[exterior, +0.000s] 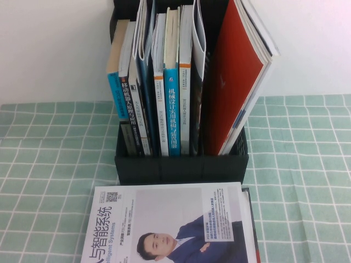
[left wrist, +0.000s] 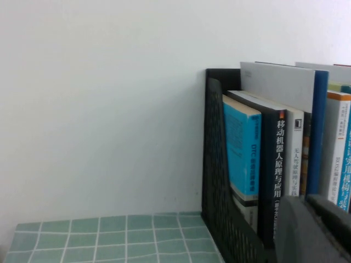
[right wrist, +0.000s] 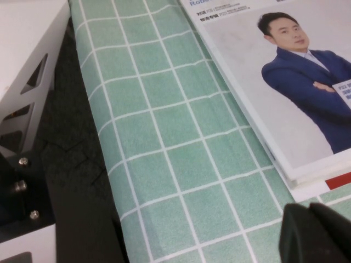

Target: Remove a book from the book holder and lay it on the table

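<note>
Right gripper (right wrist: 318, 233), jaws pressed together and holding nothing, hovers over the table (right wrist: 164, 142) beside the book (right wrist: 296, 71), which lies flat at the near edge. Left gripper (left wrist: 315, 230), jaw state indiscernible, sits beside the book holder (exterior: 181, 167).

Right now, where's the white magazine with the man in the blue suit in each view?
High view: the book lies flat on the table, bottom centre, in front of the book holder.
Left wrist view: not in it; only the holder's left side and standing books show.
Right wrist view: upper right, cover up, on the cloth; the right end effector, shut, sits at the lower right corner.
Shared landmark: the green grid cloth.
</note>
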